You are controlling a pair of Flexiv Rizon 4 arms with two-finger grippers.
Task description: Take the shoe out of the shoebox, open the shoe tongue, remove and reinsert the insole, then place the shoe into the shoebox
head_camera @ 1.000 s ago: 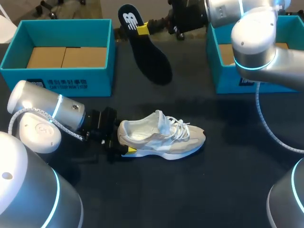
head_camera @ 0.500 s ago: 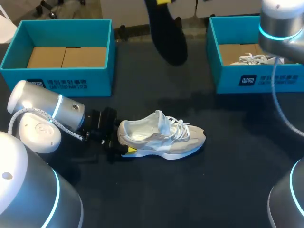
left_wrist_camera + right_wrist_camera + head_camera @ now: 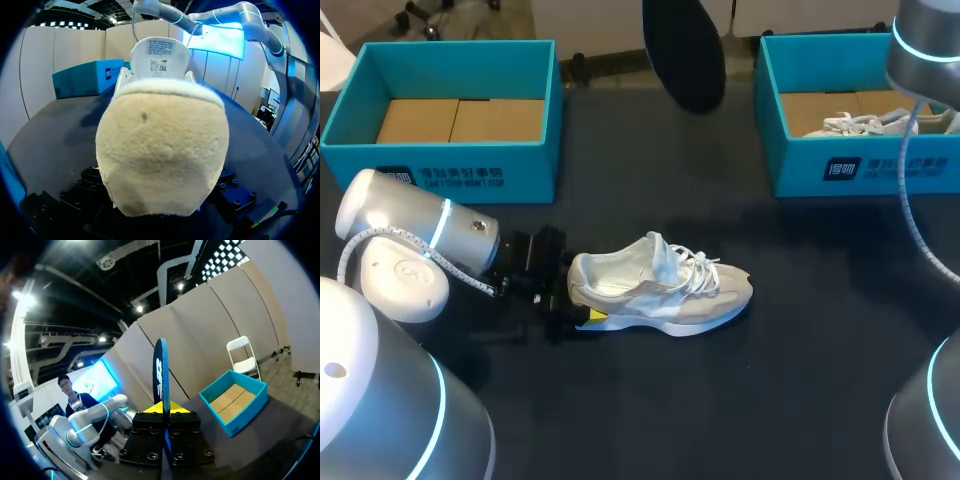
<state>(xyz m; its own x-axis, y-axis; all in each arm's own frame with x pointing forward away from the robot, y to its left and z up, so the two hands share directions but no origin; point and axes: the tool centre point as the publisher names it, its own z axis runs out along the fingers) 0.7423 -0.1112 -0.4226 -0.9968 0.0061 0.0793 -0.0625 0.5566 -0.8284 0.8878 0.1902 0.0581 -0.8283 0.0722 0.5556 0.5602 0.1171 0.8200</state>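
- Our right gripper (image 3: 163, 409) pinches the thin black insole (image 3: 686, 55) edge-on, aloft at top centre
- Left gripper (image 3: 578, 293) clamps the fuzzy beige heel of the shoe (image 3: 660, 290), mid-frame; the dark table (image 3: 770, 390) lies open at lower right

Cream shoe (image 3: 660, 290) of soft cloth and suede-like panels, heel fuzzy, on a matt dark table (image 3: 770, 400). Beyond the shoe: matt black insole (image 3: 685, 50), matt teal cardboard shoebox (image 3: 460, 168). At the shoe's heel, left arm (image 3: 420, 232), smooth glossy shell.
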